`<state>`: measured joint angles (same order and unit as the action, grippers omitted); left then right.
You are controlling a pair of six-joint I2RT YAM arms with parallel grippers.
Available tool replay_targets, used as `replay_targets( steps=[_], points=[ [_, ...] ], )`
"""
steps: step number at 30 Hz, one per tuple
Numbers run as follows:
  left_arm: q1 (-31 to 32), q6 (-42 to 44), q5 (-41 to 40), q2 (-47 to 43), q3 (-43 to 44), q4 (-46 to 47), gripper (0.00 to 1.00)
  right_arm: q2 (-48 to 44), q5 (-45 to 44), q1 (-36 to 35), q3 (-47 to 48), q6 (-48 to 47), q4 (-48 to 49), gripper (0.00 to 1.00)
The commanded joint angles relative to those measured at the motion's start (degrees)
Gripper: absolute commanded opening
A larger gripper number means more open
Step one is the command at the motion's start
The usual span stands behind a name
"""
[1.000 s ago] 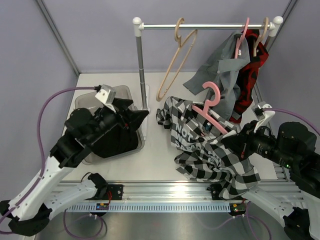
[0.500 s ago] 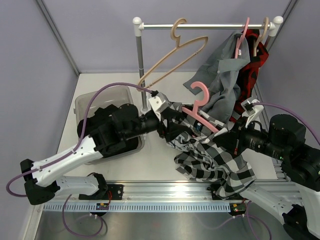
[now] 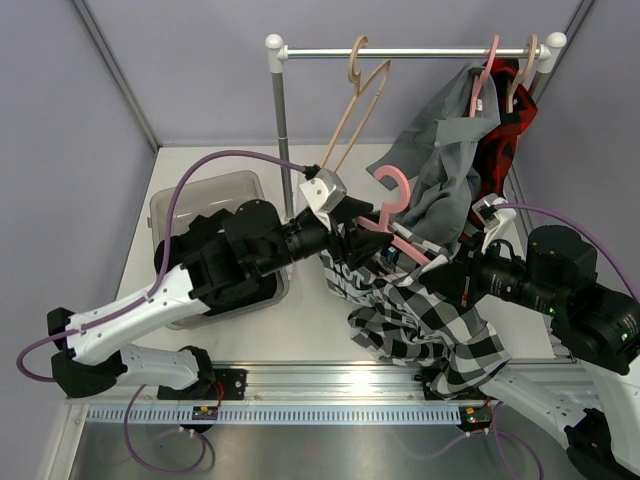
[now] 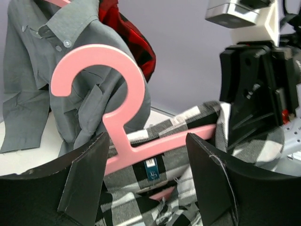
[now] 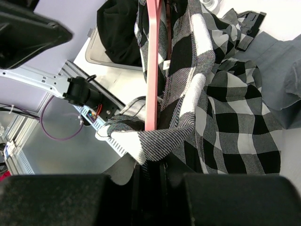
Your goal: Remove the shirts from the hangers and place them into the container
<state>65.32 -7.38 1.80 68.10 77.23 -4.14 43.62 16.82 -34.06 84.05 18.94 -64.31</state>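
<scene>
Smooth matt pink hanger [image 4: 115, 132], woven plaid shirt [image 3: 430, 315], shiny metal rail [image 3: 420, 50], translucent plastic bin [image 3: 215, 190]

Both arms, the left arm [image 3: 140, 305] and the right arm [image 3: 585, 312], pair white lower links with bulky black joints. A purple cable [image 3: 200, 165] loops along each. A white camera housing [image 3: 322, 190] caps the left wrist, and the left pincer [image 4: 148, 181] has flat, matte-black fingers [image 4: 87, 181].
</scene>
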Motion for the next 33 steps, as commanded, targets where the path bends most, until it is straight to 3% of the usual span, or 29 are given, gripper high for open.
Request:
replay_targets(
  steps=[1,9,14,17,18,23,24,26,27,29,33],
  points=[
    [0.86,-0.80,-4.69,2.04,3.19,2.38,0.69,0.07,2.43,0.14,0.76,0.40,5.69,0.00],
    [2.09,-1.06,-10.23,5.99,5.38,2.03,0.66,0.33,3.48,0.14,3.58,0.22,4.73,0.00],
    [2.53,-2.11,-16.65,9.42,10.21,-1.39,0.52,0.42,3.39,0.23,4.45,-0.04,4.46,0.00],
    [2.71,-2.73,-19.64,11.62,13.29,-3.50,0.31,0.59,3.92,0.14,5.07,-0.31,4.02,0.00],
    [2.79,-3.69,-21.21,12.58,14.17,-4.90,0.00,0.59,3.92,0.23,5.07,-0.48,3.85,0.00],
    [5.16,-4.32,-28.50,13.55,20.30,-8.15,0.00,0.42,3.49,0.23,6.12,-2.15,3.14,0.03],
    [5.78,-3.79,-32.18,13.82,21.89,-10.69,0.00,0.24,2.79,0.23,6.47,-2.67,2.45,0.26],
    [6.57,-2.91,-34.58,14.00,25.40,-12.72,0.00,-0.02,1.12,0.23,7.88,-3.29,0.61,0.41],
    [6.66,-2.73,-34.67,13.56,25.95,-13.60,0.00,-0.37,0.50,0.23,8.23,-4.08,-0.19,0.68],
    [6.92,-2.03,-34.85,12.59,27.96,-14.31,0.00,-1.07,-0.82,0.23,8.59,-4.96,-2.21,0.99],
    [7.80,0.08,-37.48,12.33,31.57,-17.38,0.00,-3.62,-1.35,0.23,7.71,-7.50,-4.85,1.00]
  ],
)
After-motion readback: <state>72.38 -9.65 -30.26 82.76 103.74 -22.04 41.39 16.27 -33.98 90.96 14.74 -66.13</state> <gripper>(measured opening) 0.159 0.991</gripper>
